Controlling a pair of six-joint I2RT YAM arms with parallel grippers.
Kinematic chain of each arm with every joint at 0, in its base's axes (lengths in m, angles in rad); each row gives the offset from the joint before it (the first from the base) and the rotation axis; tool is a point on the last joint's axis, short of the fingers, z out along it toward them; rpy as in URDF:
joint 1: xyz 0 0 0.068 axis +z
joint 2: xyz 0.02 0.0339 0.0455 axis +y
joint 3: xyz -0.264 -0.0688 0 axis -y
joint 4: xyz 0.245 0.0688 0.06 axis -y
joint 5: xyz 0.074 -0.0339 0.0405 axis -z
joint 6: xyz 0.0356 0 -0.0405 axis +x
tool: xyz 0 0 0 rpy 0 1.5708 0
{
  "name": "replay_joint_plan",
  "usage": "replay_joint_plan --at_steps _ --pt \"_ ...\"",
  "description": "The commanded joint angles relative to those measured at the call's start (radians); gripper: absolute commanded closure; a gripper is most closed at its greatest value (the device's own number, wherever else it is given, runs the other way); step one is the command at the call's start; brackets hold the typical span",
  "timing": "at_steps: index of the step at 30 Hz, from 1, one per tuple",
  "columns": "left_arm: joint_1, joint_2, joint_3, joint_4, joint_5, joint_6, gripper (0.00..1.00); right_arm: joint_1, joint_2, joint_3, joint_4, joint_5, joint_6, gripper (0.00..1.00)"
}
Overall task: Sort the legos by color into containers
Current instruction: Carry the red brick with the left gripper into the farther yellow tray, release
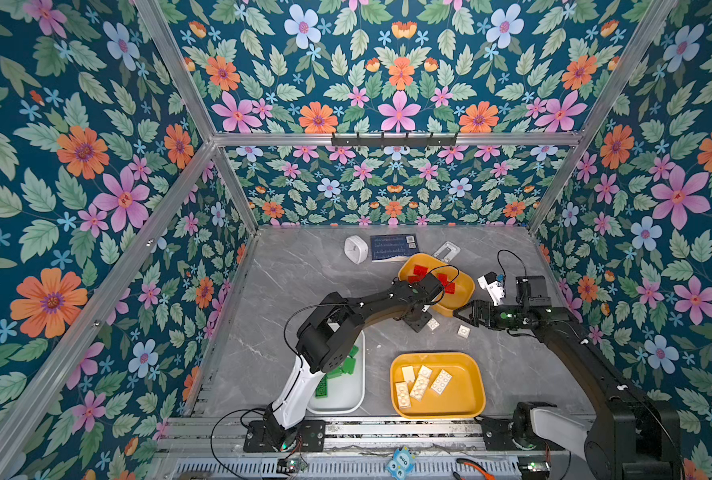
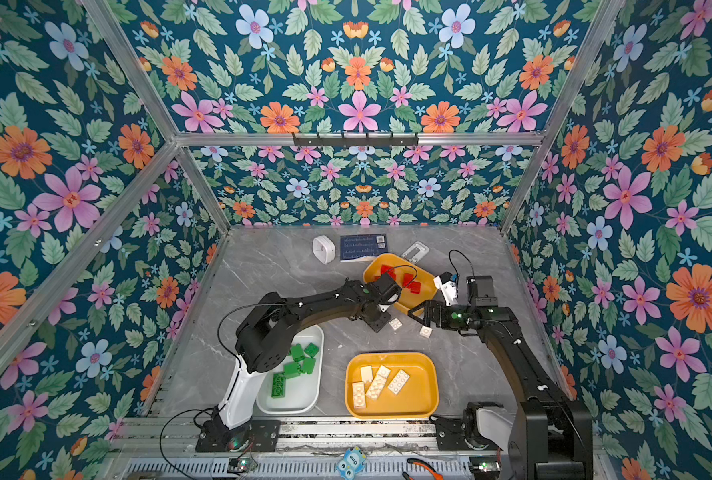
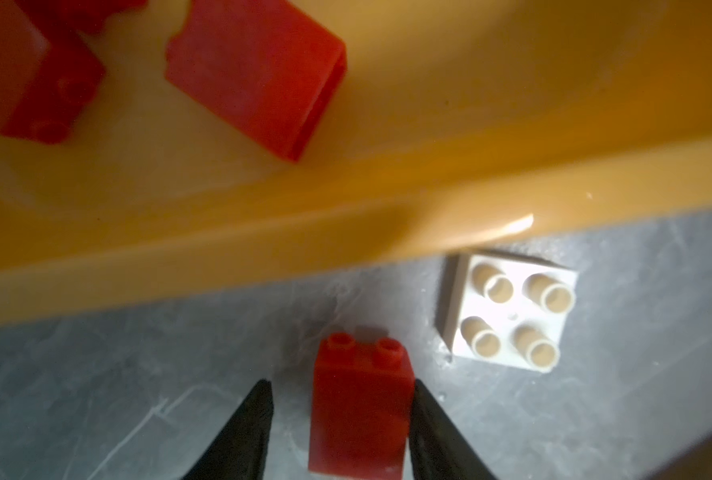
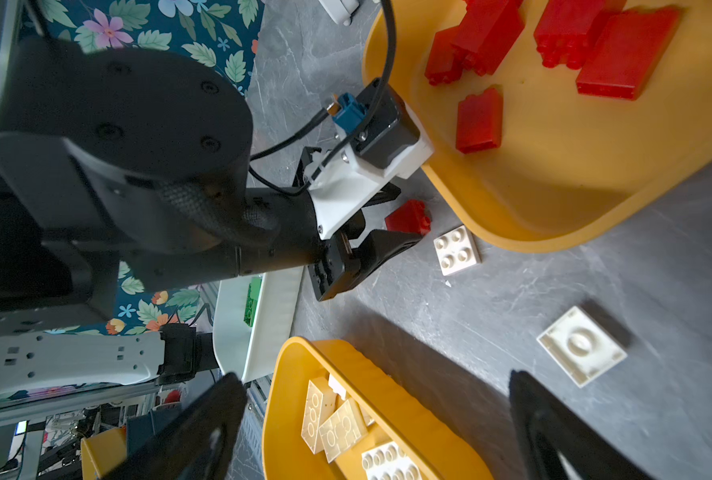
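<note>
- A white tub point(image 2: 300, 399) is seen at the near left of the grey table point(image 1: 304, 291), partly under the left arm; green bricks point(image 2: 300, 361) are lying in it.
- The left claw point(image 3: 341, 384) is lowered to the table just beside the near wall of the far yellow tub point(image 1: 464, 295). Its jaws are set narrow around a loose red brick point(image 3: 360, 415), which stands on the table: one finger is pressed against the brick's side, while a small gap is left at the other finger.
- A near yellow tub point(image 1: 462, 399) is placed right of the white one, and five cream bricks point(image 1: 420, 382) are laid in it.
- Two cream bricks are left on the table between the yellow tubs: a studded square brick point(image 4: 456, 250) just beside the red one, and an upturned square brick point(image 4: 581, 345) further right.
- Several red bricks point(image 1: 445, 282) are gathered in the far yellow tub.
- The right claw point(image 4: 373, 376) is held above the table near the upturned brick, jaws spread wide, with nothing gripped.
</note>
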Motion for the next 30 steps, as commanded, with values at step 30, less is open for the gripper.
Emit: replay_joint_plan --at_steps 30 --pt "0.072 0.027 0.314 0.056 0.186 -0.169 0.71 0.000 0.020 0.060 0.018 -0.003 -0.004 0.01"
